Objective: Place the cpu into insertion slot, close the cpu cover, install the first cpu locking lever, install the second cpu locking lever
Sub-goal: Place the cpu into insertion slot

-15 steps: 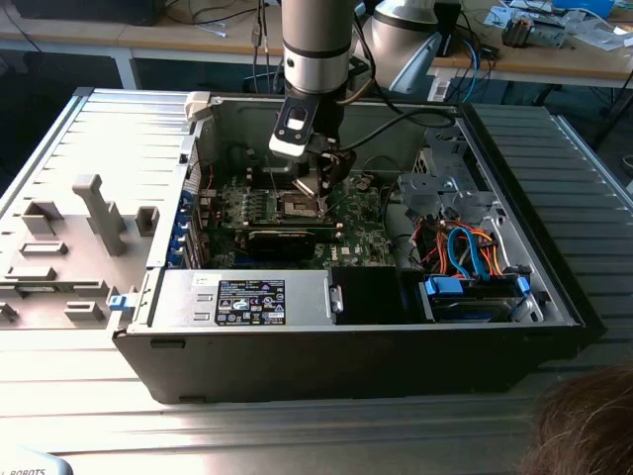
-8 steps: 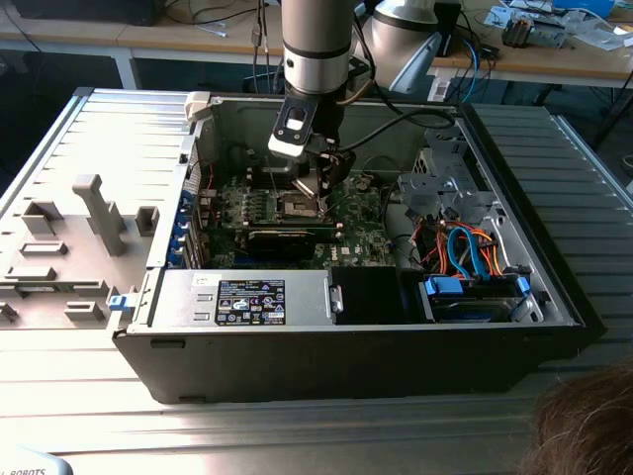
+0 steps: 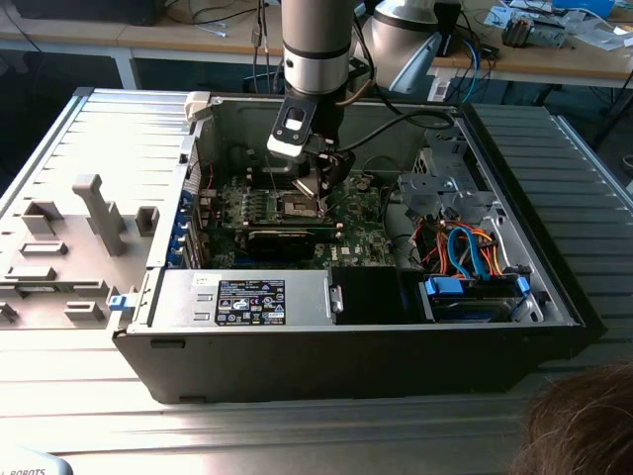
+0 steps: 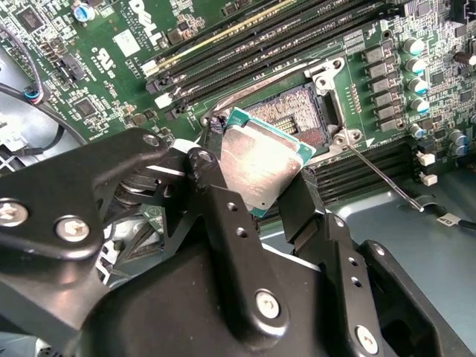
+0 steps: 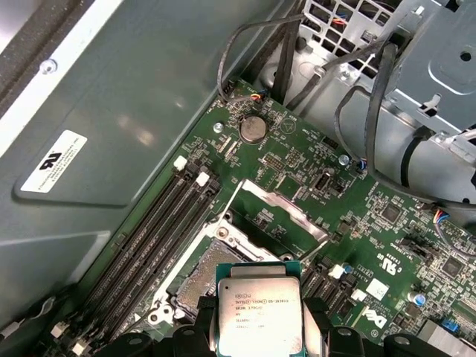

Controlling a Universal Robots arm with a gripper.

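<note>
Silver-grey arm (image 3: 315, 45), black end effector (image 4: 256, 182), silver screws (image 4: 268, 303)

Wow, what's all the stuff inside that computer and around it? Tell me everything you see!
cpu: one, silver-grey, held tilted above the slot.
insertion slot: one, dark with silvery rim, empty, in the green board.
cpu cover: one, silvery, swung open beside the slot.
memory slots: several, black, alongside the slot.
coin battery: one, silver, on the board.
cables: a bundle, orange and blue, inside the case, exterior view's right.
computer case: one, black, lying open on the metal table.
person's hair: brown, exterior view's lower right corner.
gripper: one, black, shut on the cpu.
</note>
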